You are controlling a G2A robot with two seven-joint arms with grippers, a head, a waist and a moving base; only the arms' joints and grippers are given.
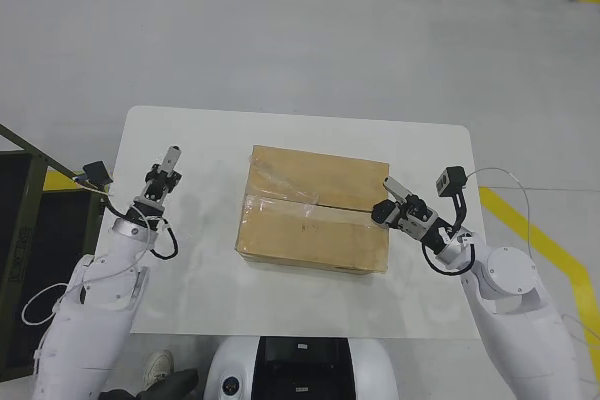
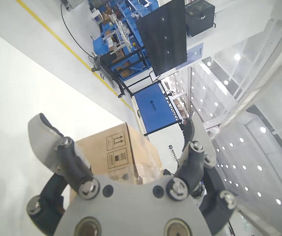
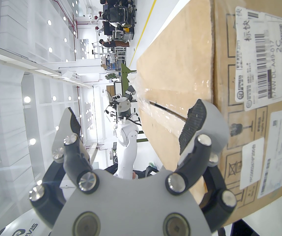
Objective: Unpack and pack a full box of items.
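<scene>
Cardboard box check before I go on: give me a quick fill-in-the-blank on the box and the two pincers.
1. The cardboard box sits on the white table with its top flaps ____ (open or closed).
2. The left pincer and the right pincer both have their jaws ____ (open or shut).
3. The pincer nearer the box is the ____ one.

Missing words: closed; open; right.
</scene>
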